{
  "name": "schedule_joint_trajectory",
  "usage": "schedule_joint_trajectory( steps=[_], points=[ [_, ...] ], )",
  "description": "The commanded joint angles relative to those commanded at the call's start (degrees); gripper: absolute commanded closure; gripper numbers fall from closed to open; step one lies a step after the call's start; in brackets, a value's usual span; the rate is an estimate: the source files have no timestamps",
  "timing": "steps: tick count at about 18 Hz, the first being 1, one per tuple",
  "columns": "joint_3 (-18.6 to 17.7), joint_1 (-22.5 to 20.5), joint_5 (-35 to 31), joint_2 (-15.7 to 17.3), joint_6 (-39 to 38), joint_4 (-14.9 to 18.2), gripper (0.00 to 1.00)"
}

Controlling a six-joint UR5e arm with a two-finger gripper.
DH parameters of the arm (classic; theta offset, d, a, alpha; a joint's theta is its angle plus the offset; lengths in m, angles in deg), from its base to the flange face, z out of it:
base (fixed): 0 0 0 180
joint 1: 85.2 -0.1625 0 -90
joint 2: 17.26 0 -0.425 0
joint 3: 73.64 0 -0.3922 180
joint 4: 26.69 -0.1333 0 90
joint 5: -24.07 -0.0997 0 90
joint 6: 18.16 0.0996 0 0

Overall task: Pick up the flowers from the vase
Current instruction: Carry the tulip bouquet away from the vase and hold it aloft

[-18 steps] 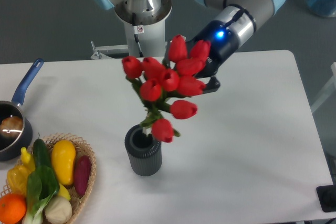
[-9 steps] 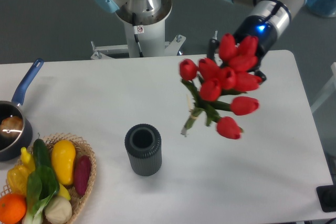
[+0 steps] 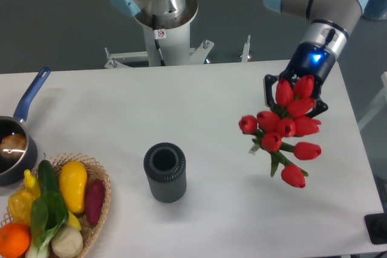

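Keeping the fingers [image 3: 294, 96] clenched on the red tulip flowers [image 3: 283, 126], well apart from the ribbed dark grey vase [image 3: 164, 172]

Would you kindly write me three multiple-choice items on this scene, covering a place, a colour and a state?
1. Where are the flowers?
A. in the vase
B. in the gripper, right of the vase
C. in the basket

2. What colour is the saucepan handle?
A. blue
B. red
C. yellow

3. What state is the vase in?
A. tipped over
B. upright, full
C. upright, empty

Answers: 1 B, the gripper holds the bunch above the table. 2 A, the handle is plainly blue. 3 C, its open mouth shows nothing inside.
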Motion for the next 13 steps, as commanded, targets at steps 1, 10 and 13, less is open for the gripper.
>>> schedule_joint_trajectory(
  steps=[1, 10, 13],
  points=[
    [0.53, 0.0, -3.07, -0.18, 0.0, 0.09, 0.88],
    [2.11, 0.53, -16.08, -2.81, 4.02, 0.09, 0.93],
    [7.73, 3.32, -27.85, -5.79, 4.92, 1.58, 0.95]
  ],
)
